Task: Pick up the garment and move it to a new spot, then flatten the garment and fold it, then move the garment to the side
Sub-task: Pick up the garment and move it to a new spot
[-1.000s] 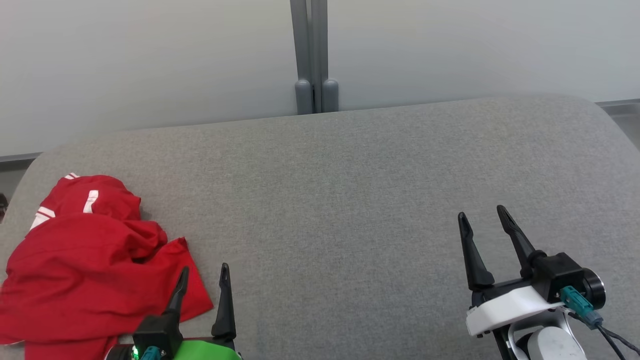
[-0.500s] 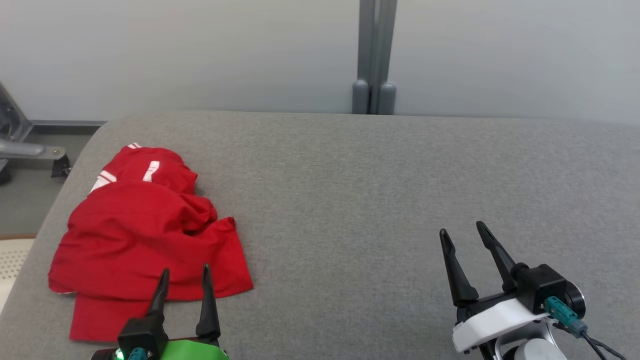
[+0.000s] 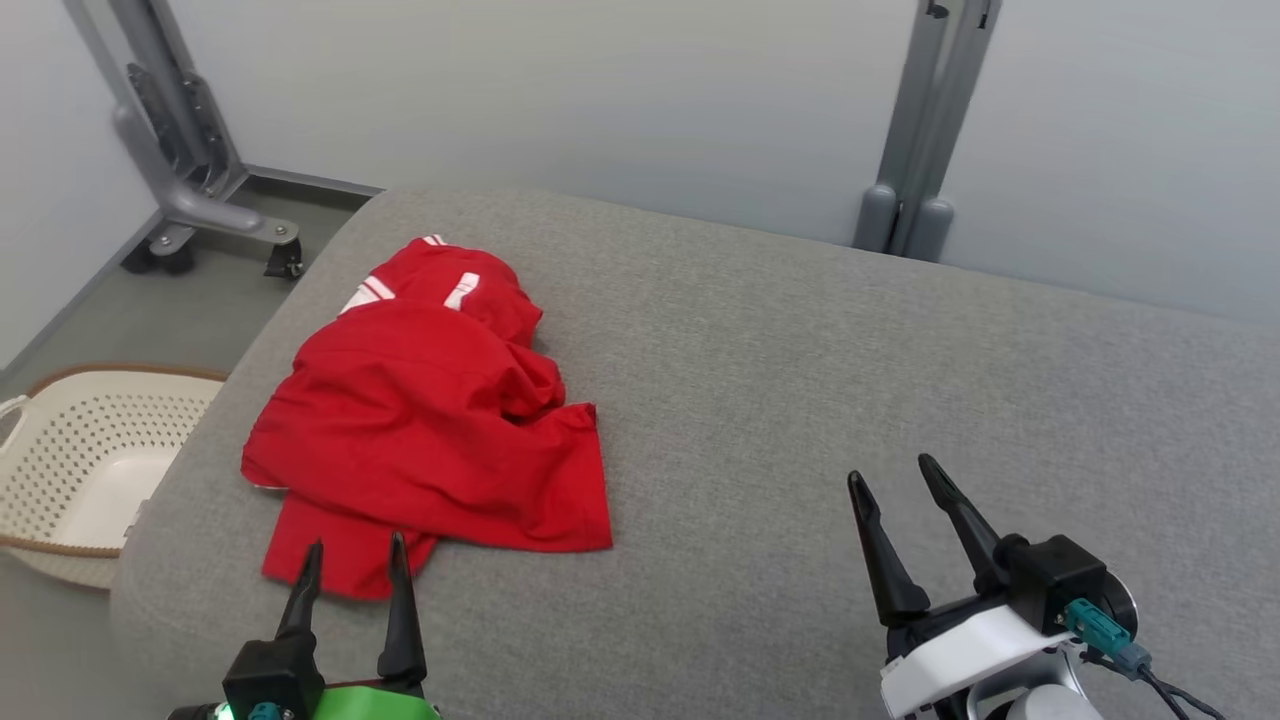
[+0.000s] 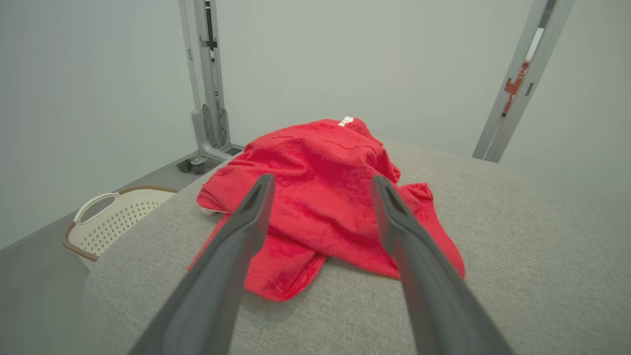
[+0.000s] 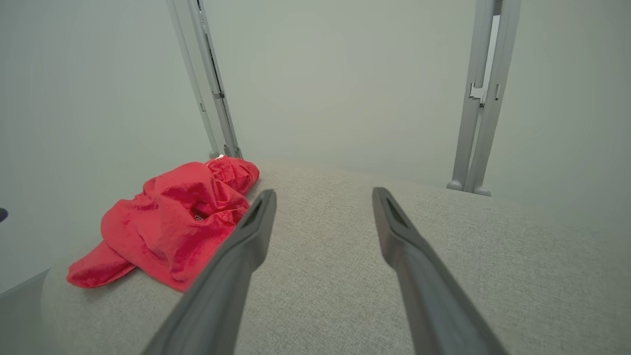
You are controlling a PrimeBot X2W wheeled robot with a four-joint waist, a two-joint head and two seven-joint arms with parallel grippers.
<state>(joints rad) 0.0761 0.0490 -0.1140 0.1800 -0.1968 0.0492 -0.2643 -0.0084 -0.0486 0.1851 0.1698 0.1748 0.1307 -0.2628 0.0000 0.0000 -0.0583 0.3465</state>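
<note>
Nearest, at the left, the left gripper (image 3: 356,542) stands with its two dark fingers apart and clamps nothing. In the head view its tips reach just to the near flap of the garment (image 3: 430,420). I cannot tell from the left wrist view if they touch the cloth. At the near right, the right gripper (image 3: 891,469) also has its fingers spread wide, over the bare grey padded surface (image 3: 800,380) and well apart from the garment.

A little farther, the garment lies on the left part of this surface, close to its rounded left edge. It is red and crumpled in a loose heap. One flat flap points to the near side, a broader fold spreads to the right, and the bunched part at the far end carries short white stripes. In the right wrist view it sits to the left of the fingers.

To the left of the surface and lower, on the floor, stands a cream basket (image 3: 60,440) with perforated walls, a brown rim and a handle. Its pale inner bottom is visible, and the edge of the surface hides its right part.

Farthest, at the left, a grey metal frame (image 3: 190,190) on small wheels stands beside the pale wall. At the far right a grey double post (image 3: 920,150) rises just behind the surface.
</note>
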